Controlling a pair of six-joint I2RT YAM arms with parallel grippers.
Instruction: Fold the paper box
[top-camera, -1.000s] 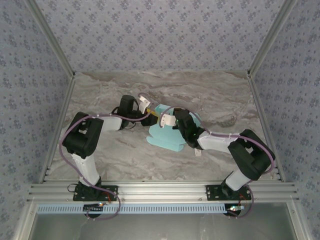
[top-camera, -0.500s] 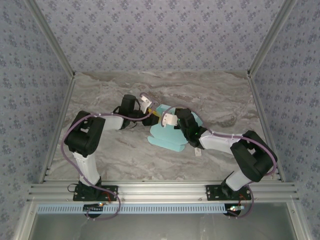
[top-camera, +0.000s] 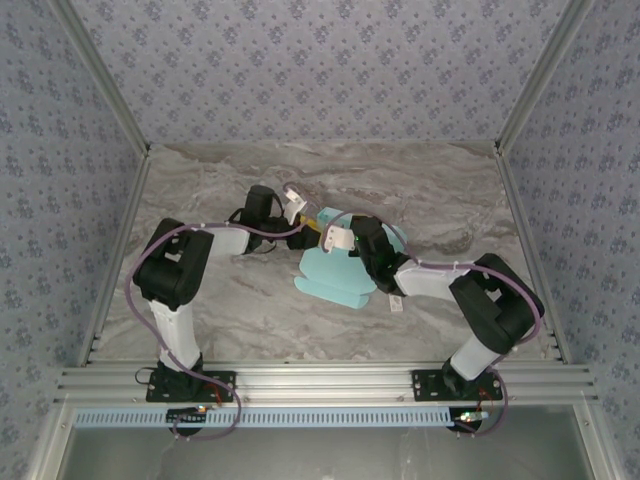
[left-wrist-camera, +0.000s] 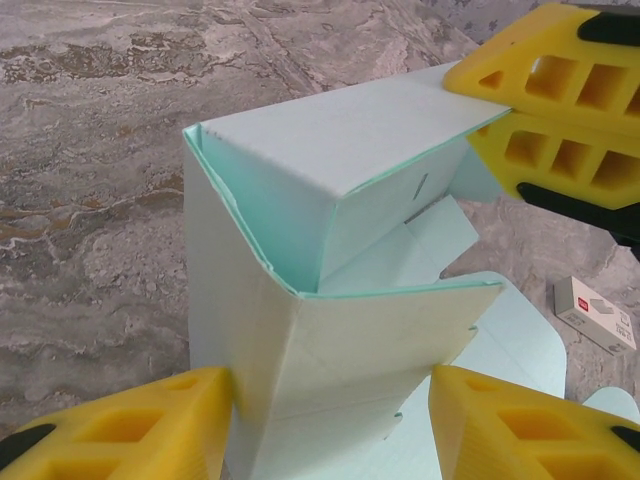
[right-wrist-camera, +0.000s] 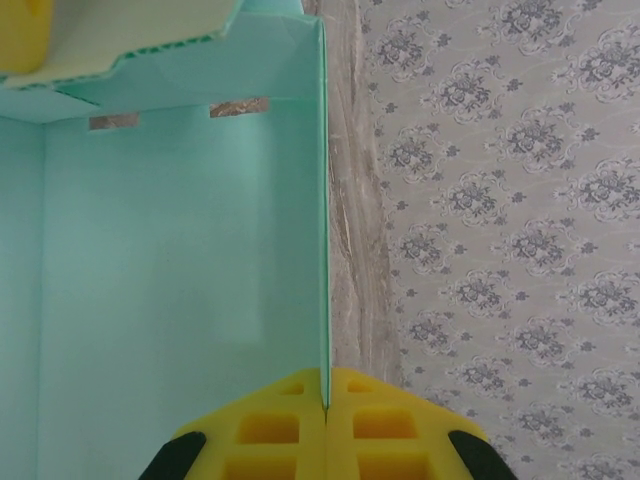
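The paper box (top-camera: 335, 272) is pale turquoise card lying mid-table, with part of it folded up into walls (left-wrist-camera: 300, 210). My left gripper (top-camera: 310, 226) comes in from the left. Its yellow fingers (left-wrist-camera: 130, 425) press against both sides of a raised end panel (left-wrist-camera: 350, 350), so it is part open. My right gripper (top-camera: 338, 238) reaches in from the right. It is shut on the thin top edge of a standing wall (right-wrist-camera: 326, 300), with the card pinched between its fingertips (right-wrist-camera: 326, 400). In the left wrist view the right gripper (left-wrist-camera: 470, 105) bites the far wall's corner.
A tiny white carton (top-camera: 396, 303) lies on the marble table (top-camera: 220, 300) just right of the box, also seen as a small white carton in the left wrist view. Patterned walls and metal frame rails (top-camera: 110, 250) enclose the table on three sides.
Both arms have edged slightly toward the far side and closer together, keeping their holds. The box has hardly moved.
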